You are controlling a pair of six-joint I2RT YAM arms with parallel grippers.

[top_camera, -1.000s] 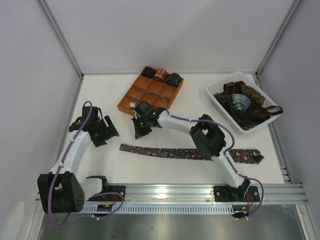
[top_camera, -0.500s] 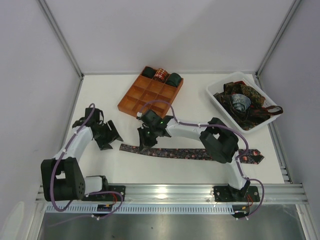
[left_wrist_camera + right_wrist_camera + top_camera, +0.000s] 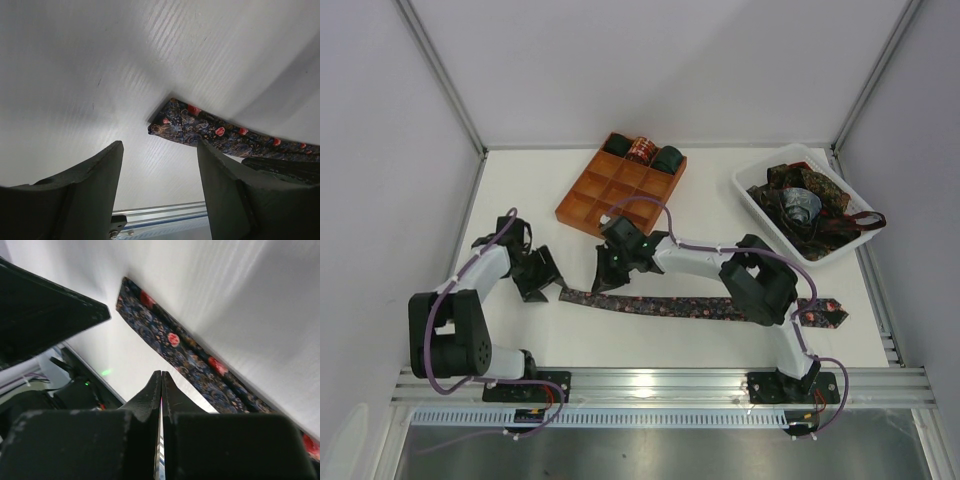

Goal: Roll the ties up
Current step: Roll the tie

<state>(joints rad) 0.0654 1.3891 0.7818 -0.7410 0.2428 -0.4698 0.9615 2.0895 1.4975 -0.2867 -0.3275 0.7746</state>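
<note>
One tie (image 3: 690, 306), dark with red flowers, lies flat across the table's front, its narrow end on the left. My left gripper (image 3: 548, 285) is just left of that end. In the left wrist view its jaws (image 3: 160, 146) stand open over bare table, and the tie's end (image 3: 176, 125) lies just beyond the fingertips. My right gripper (image 3: 602, 283) is down at the tie a little right of that end. Its jaws (image 3: 161, 375) are shut on nothing, beside the tie (image 3: 172, 342). Three rolled ties (image 3: 640, 150) sit in the tray's back row.
The orange-brown gridded tray (image 3: 582, 205) stands at the back centre, close behind the right gripper. A white bin (image 3: 752, 200) at the back right holds a heap of loose ties (image 3: 810, 205). The metal rail (image 3: 720, 378) runs along the near edge.
My left gripper has moved right and nearer, up to the tie's left end. My right gripper has moved nearer, from beside the tray to the tie. The tie has not moved.
</note>
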